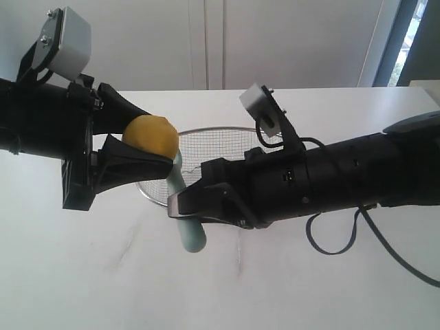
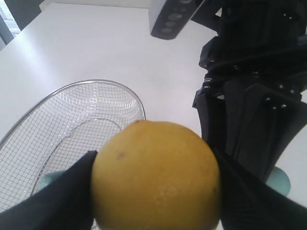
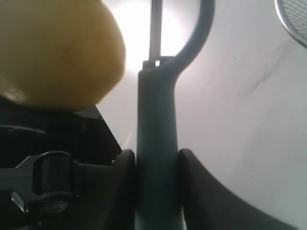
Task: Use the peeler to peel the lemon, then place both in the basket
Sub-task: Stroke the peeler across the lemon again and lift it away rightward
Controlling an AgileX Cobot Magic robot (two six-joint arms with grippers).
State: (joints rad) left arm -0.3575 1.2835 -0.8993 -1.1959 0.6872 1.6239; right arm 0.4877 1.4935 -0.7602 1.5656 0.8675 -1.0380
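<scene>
Gleaming smooth and yellow, the small round lemon sits clamped between the left gripper's black jaws, lifted above the white table. The right gripper is clenched on the slim pale teal plastic-handled peeler, whose curved metal head is just beside the lemon. The oval silver wire-mesh basket lies behind them, with bare tabletop in front.

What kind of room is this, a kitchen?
Probably a kitchen-like setup, though I can't be sure: a white marbled counter, a wire basket, a lemon and a peeler. White cupboard doors stand behind.
</scene>
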